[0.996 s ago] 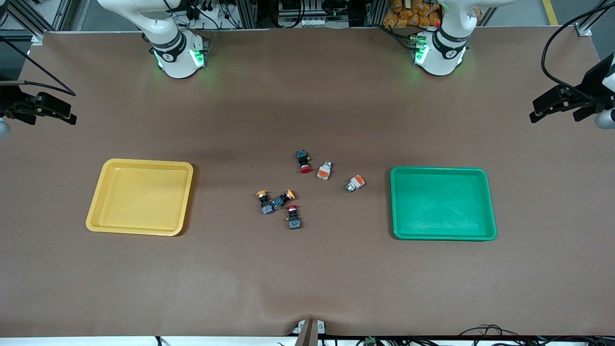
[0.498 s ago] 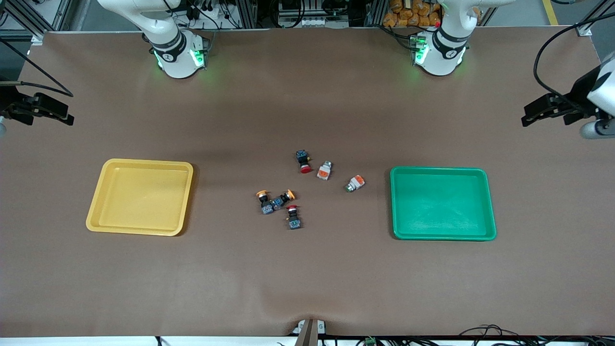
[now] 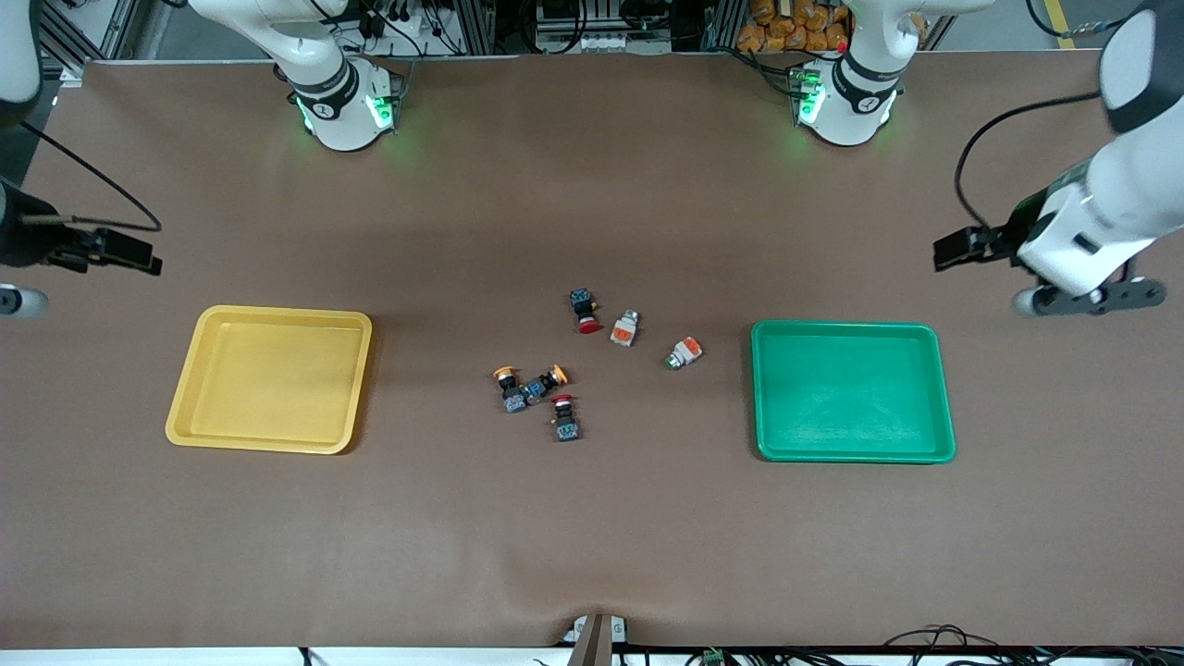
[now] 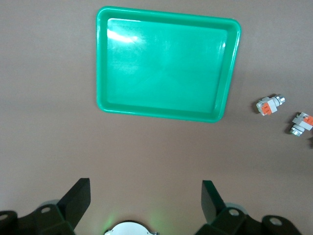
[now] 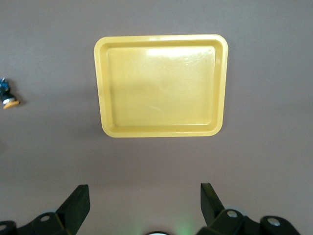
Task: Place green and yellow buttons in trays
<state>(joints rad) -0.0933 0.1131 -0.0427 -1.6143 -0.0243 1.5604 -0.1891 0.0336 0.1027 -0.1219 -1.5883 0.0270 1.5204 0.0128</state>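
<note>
Since the earlier frames both arms have swung inward over the table ends; all objects are unmoved. The right gripper [image 5: 142,205], jaws wide and empty, hangs over bare table near the yellow tray [image 3: 194,338]. The yellow buttons [image 3: 529,384] and green buttons [image 3: 684,352] lie mid-table, with red-capped switches [image 3: 564,418] among them. The left gripper [image 4: 146,203], wide and empty, hovers near the green tray [image 3: 942,370]. Risk: the touching yellow pair may scatter, or a red switch may be grasped. The brown table top is flat at the camera edge.
</note>
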